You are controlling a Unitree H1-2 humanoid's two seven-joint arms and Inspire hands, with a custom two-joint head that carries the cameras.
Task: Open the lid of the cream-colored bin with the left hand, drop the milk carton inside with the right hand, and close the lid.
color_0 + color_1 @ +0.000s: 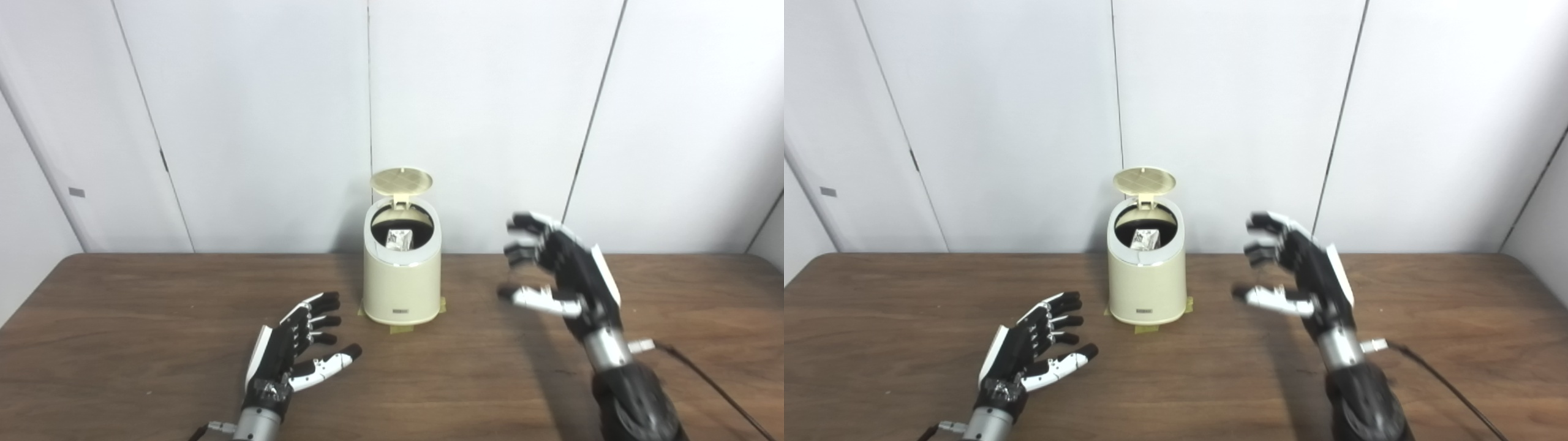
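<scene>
- Cream-colored bin (402,288): stood upright near the back middle of the wooden table (122,343), with strips of tape (405,329) showing at its base.
- Lid (401,180): was swung up on its rear hinge, standing open above the bin's mouth.
- Milk carton (400,239): lay inside the bin, its printed top visible through the opening, below the rim.
- Left hand (293,346): lay low over the table, to the front left of the bin and apart from it, palm turned inward, fingers spread, holding nothing.
- Right hand (1304,275): was raised above the table to the right of the bin, well clear of it, fingers curled but apart, thumb extended toward the bin, empty.
- White panelled wall (245,122): stood behind the table.
</scene>
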